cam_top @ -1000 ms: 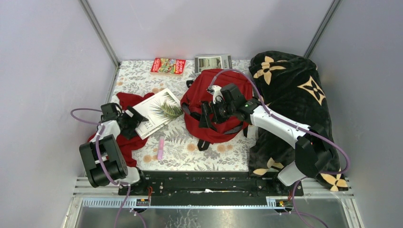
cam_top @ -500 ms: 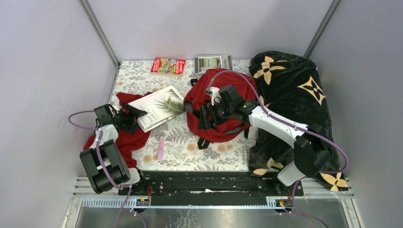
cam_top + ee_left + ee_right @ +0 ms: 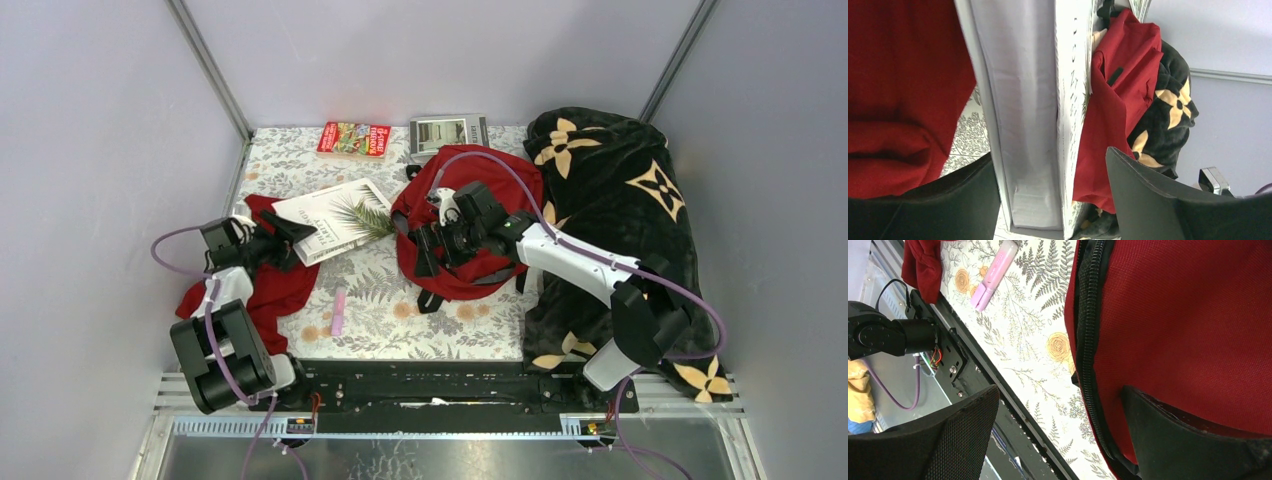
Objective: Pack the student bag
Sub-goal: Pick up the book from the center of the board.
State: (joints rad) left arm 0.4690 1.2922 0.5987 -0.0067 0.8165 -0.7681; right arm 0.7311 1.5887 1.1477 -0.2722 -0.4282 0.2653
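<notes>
Update: the left gripper (image 3: 283, 237) has risen and edged toward the far side, and its jaws have narrowed from full width. They now straddle the near-left edge of the palm-leaf book (image 3: 330, 208). In the wrist view one jaw sits against the book (image 3: 1023, 100) and there's a gap at the other, so it's part-closed around it and not clamped yet. The book has slid toward the far side and rotated compared with a second ago, so it's being dragged or tipped, not properly lifted. It's partly over the red cloth (image 3: 262, 292). The right gripper (image 3: 432, 243) has crept slightly left over the student bag (image 3: 490, 175) with jaws fully apart, holding nothing. It hangs just over the black zipper (image 3: 1088, 340) on the bag's near-left edge. My read: the left arm is picking up the first item while the right lines up to open or hold the bag, so packing has barely begun. The bag sits centre-right on the bench (image 3: 390, 320), its right side up against the blanket (image 3: 620, 180). It's dark red mesh-weave fabric (image 3: 1188, 315), slumped and lying flat, straps trailing toward the near side. The zipper looks closed where the wrist camera sees it, and no opening is visible from above. The pink marker (image 3: 339, 311) lies loose, near-left of the bag.
</notes>
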